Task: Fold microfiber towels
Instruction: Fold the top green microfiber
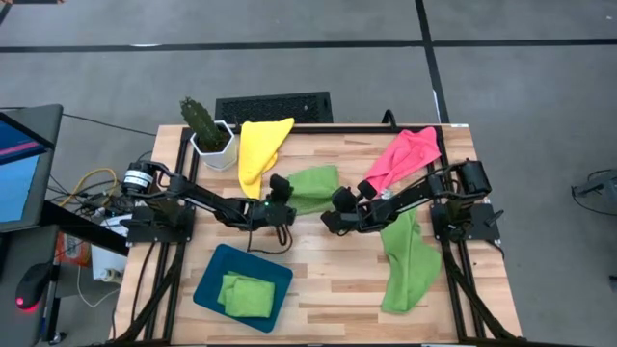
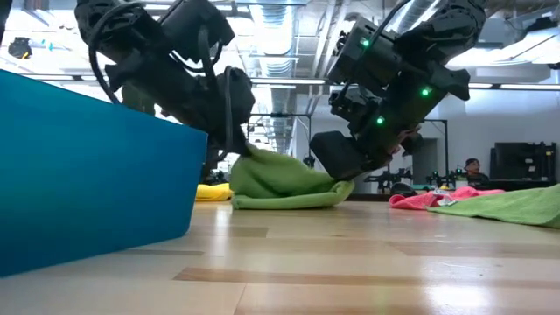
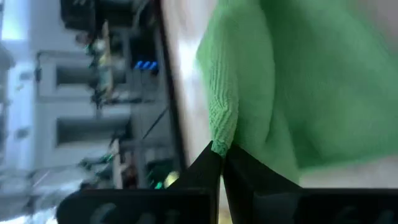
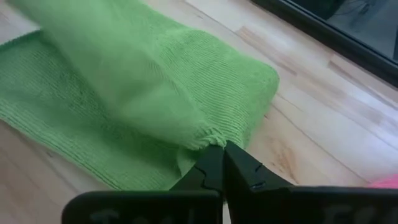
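A lime green towel lies folded over itself at the table's middle, its fold on the wood. My left gripper is shut on its left corner and my right gripper is shut on its right corner. A yellow towel lies at the far edge, a pink towel at the far right, and another lime green towel along the right side. A folded green towel lies in the teal tray. My left gripper pinches a corner of the green towel between its two fingertips, held a little above the table. The cloth slopes down from the fingers to the wood, slack. My right gripper pinches the towel's other corner between its two fingertips, slanting down from the table's right. The held layer lies doubled over the lower layer, which rests on the table.
A potted cactus stands at the far left corner. A black grille lies beyond the far edge. Bare wood shows between the tray and the right-hand green towel.
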Robot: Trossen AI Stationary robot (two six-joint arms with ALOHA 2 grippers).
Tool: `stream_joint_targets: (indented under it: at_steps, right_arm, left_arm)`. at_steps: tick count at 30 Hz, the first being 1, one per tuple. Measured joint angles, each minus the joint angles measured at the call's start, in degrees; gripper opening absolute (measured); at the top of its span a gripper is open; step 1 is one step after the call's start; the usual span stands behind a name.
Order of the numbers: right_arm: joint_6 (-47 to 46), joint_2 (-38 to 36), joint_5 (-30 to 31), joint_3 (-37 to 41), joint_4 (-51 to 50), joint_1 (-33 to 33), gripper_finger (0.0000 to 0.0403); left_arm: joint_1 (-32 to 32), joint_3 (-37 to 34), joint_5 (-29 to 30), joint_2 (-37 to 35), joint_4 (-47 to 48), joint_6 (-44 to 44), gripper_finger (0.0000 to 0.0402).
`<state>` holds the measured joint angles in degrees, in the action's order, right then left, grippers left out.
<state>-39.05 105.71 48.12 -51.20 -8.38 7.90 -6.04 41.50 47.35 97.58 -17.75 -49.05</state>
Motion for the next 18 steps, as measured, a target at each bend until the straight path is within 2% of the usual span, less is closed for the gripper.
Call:
stream_joint_targets:
  at_steps: [4,9,14,18]
  right_arm:
    - [0.0,0.0,-0.1,0.0,0.0,0.4,0.0018]
    - [0.0,0.0,-0.2,0.0,-0.3,0.7,0.0019]
    - [-0.1,0.0,-0.2,0.0,-0.3,0.7,0.0024]
    - [-0.1,0.0,-0.2,0.0,-0.2,0.7,0.002]
  left_arm:
    - [-0.1,0.0,-11.0,0.0,3.6,4.7,0.0001]
    - [0.0,0.0,-11.6,0.0,7.5,8.0,0.0]
    - [-0.2,0.0,-17.1,0.0,9.3,7.8,0.0]
    - [-0.3,0.0,-16.2,0.0,9.5,6.6,0.0]
